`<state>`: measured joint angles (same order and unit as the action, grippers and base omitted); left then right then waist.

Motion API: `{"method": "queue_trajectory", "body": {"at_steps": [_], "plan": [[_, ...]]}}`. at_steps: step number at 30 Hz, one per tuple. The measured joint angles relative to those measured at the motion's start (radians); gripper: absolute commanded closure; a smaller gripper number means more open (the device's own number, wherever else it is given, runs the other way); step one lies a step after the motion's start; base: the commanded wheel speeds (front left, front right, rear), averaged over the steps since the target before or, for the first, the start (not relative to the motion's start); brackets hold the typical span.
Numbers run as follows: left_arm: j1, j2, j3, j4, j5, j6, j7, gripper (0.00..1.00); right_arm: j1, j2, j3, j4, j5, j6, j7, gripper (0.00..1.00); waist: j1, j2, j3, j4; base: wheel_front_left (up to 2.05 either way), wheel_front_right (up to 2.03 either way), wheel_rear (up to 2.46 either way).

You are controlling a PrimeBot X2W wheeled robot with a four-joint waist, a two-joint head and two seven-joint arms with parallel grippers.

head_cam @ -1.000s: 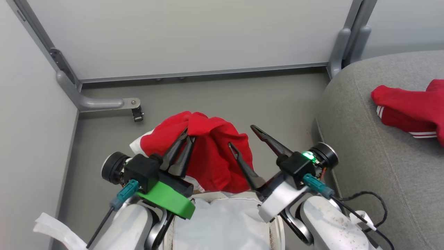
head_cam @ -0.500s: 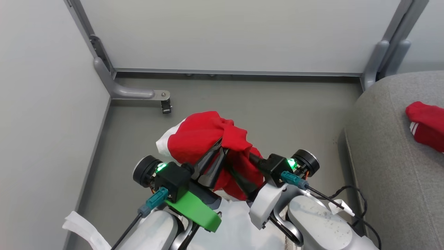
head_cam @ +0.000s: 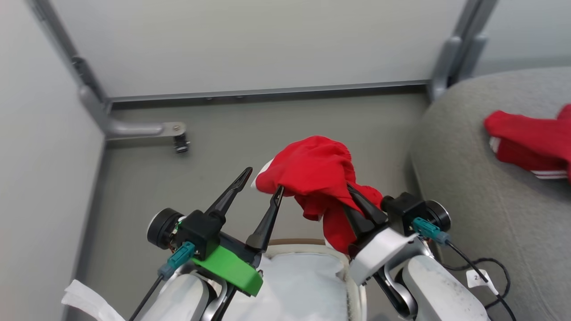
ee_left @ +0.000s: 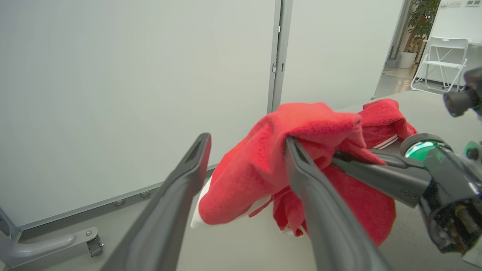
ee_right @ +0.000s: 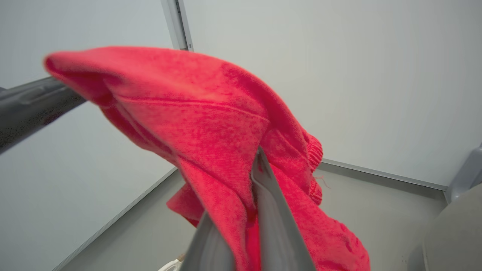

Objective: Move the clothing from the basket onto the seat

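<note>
Two bright red soft-fabric garments are in sight. One garment (head_cam: 319, 174) hangs in the air just beyond the single oval white plastic basket (head_cam: 294, 242) with a brown woven rim, clenched between the fingers of the right gripper (head_cam: 354, 203). The left gripper (head_cam: 263, 179) is spread and grasps nothing, one fingertip touching the cloth. The second garment (head_cam: 531, 142) lies on the large grey upholstered seat (head_cam: 482, 200), far right.

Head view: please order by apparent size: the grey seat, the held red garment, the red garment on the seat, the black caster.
1. grey seat
2. held red garment
3. red garment on the seat (cut by the edge and farther away, so 2 and 3 are unsure)
4. black caster
</note>
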<state>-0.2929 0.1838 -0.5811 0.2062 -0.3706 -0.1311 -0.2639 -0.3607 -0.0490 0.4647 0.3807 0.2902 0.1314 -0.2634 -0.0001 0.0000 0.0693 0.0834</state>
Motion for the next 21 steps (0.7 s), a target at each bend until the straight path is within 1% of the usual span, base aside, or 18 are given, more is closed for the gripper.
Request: {"method": "queue_trajectory", "body": {"at_steps": [4,10,15,18,21], "plan": [[0.012,0.004,0.008,0.001,0.004,0.000,0.000,0.00,0.046,0.000,-0.051,-0.030,-0.017,0.000,0.000,1.00,0.0000,0.0000,0.003,-0.091,0.00,0.00,0.00],[0.017,0.016,0.020,0.003,0.004,0.000,0.000,0.00,0.093,-0.002,-0.154,-0.068,-0.035,0.000,0.000,1.00,0.0000,0.0001,0.024,-0.265,0.00,0.00,0.00],[0.017,0.021,0.011,0.003,0.007,0.000,0.000,0.00,0.120,0.000,-0.213,-0.084,-0.070,0.000,0.000,1.00,0.0000,0.0001,0.047,-0.392,0.00,0.00,0.00],[0.017,0.028,0.008,0.004,0.007,0.000,0.000,0.00,0.115,-0.002,-0.283,-0.093,-0.107,0.000,0.000,1.00,0.0000,0.0001,0.064,-0.459,0.00,0.00,0.00],[0.017,0.049,-0.008,0.005,0.010,0.000,0.000,0.00,0.052,-0.002,-0.390,-0.126,-0.177,0.000,0.000,1.00,0.0000,0.0000,0.093,-0.510,0.00,0.00,0.00]]}}
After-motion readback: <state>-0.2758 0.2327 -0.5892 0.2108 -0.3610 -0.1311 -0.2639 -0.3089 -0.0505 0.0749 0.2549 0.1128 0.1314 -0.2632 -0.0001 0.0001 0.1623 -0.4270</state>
